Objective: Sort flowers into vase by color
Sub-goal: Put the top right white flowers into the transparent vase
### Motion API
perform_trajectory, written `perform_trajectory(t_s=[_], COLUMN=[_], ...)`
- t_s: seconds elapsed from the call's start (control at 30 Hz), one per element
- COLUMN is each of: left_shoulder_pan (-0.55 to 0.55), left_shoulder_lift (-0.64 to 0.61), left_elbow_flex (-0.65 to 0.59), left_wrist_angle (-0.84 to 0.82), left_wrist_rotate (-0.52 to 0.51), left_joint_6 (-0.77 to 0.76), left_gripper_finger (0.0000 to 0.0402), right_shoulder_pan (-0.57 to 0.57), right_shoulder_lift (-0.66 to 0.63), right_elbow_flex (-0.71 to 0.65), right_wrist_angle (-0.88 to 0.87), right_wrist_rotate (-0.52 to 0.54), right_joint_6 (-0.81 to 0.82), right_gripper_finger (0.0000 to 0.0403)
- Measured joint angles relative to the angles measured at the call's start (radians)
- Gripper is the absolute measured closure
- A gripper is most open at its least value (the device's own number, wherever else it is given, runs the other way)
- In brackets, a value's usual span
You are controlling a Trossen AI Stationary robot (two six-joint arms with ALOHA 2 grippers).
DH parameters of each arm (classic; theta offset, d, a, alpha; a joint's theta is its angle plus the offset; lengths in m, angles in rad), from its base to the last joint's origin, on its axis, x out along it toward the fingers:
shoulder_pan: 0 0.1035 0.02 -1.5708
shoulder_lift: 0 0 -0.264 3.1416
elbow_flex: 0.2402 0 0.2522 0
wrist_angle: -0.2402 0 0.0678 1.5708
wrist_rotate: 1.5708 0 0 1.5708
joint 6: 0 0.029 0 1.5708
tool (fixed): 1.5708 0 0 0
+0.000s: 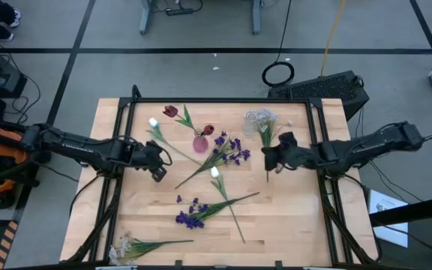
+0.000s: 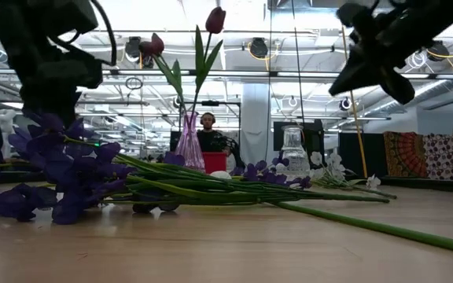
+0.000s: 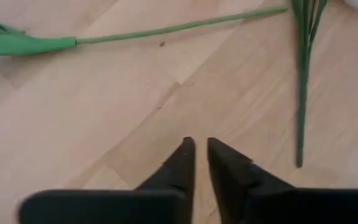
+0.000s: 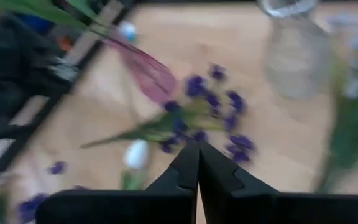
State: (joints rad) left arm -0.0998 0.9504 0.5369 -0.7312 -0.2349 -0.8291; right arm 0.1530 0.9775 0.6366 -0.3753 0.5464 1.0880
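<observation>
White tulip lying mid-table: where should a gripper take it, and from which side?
Grip the white tulip on its bare green stem just below the blossom, coming straight down from above. It lies flat on the table, and there the stem looks clear of the purple flowers.

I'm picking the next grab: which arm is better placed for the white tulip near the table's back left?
Left. Its tool hovers right beside that white tulip; the right tool sits across the table by the clear vase.

Around my wooden worktop lies grey floor crossed by dark lines. Behind it, bright ceiling lights, a white pillar and patterned hangings.
</observation>
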Motion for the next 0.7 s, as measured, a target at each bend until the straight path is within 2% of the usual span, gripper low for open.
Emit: perform_trajectory(t_s=[0.1, 0.27, 0.5, 0.7], left_shoulder_pan=[0.001, 0.002, 0.002, 0.002], left_shoulder_lift=[-0.048, -0.151, -0.268, -0.289], left_elbow_flex=[-0.030, -0.073, -0.125, -0.135], left_wrist_angle=[0.018, 0.024, 0.032, 0.034], left_wrist_rotate=[0.011, 0.029, 0.043, 0.050], left_joint_6=[0.029, 0.057, 0.057, 0.062], left_gripper_finger=[0.0395, 0.0392, 0.0391, 0.0391], right_shoulder_pan=[-0.063, -0.182, -0.332, -0.378], right_shoulder_lift=[0.077, 0.194, 0.326, 0.442], right_elbow_flex=[0.100, 0.210, 0.215, 0.215], right_wrist_angle=[-0.194, -0.412, -0.430, -0.402], right_wrist_rotate=[-0.052, -0.171, -0.335, -0.339], right_joint_6=[0.057, 0.082, 0.039, 0.026], right_gripper_finger=[0.0402, 0.0398, 0.0345, 0.0279])
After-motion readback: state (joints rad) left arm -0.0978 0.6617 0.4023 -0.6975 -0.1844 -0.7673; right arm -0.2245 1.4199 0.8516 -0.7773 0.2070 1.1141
